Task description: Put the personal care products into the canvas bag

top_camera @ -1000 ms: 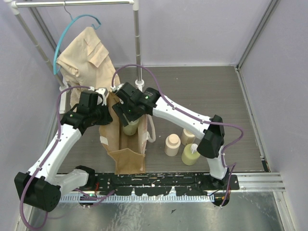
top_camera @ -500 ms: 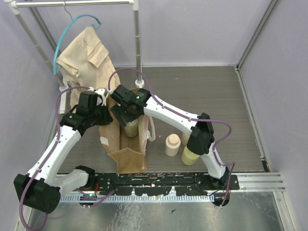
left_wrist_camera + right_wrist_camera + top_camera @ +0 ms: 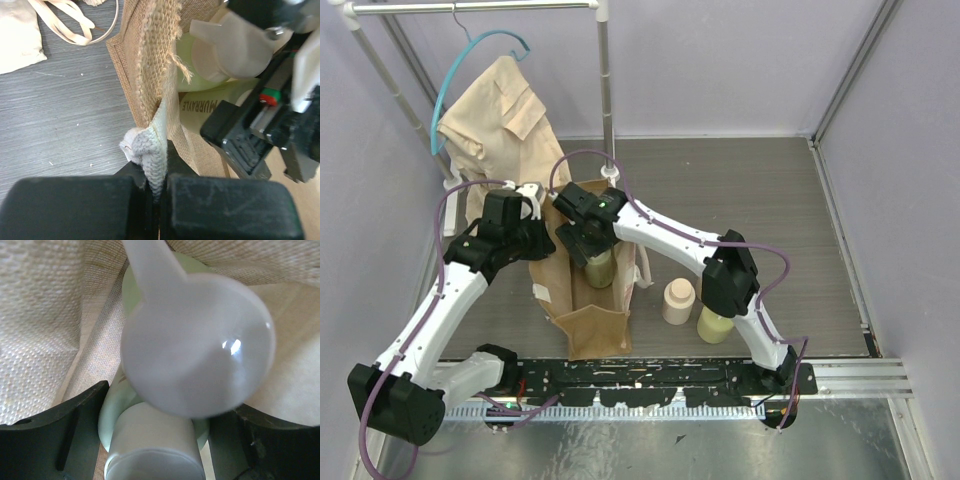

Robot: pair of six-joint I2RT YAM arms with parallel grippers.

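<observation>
The tan canvas bag (image 3: 588, 300) stands open at the table's middle. My left gripper (image 3: 538, 222) is shut on its whitish strap handle (image 3: 148, 150) at the left rim (image 3: 150, 60). My right gripper (image 3: 592, 240) hangs over the bag's mouth, its jaws closed on the sides of an olive-green bottle (image 3: 599, 268) with a cream pump cap (image 3: 195, 345). That bottle is partly down inside the bag and also shows in the left wrist view (image 3: 192, 70). A beige-peach bottle (image 3: 678, 300) and another olive-green bottle (image 3: 715, 324) stand on the table right of the bag.
A beige shirt (image 3: 500, 110) on a teal hanger (image 3: 448, 95) hangs from a white rack (image 3: 607, 90) behind the bag. The right arm's elbow (image 3: 730, 275) sits just above the two loose bottles. Walls close both sides.
</observation>
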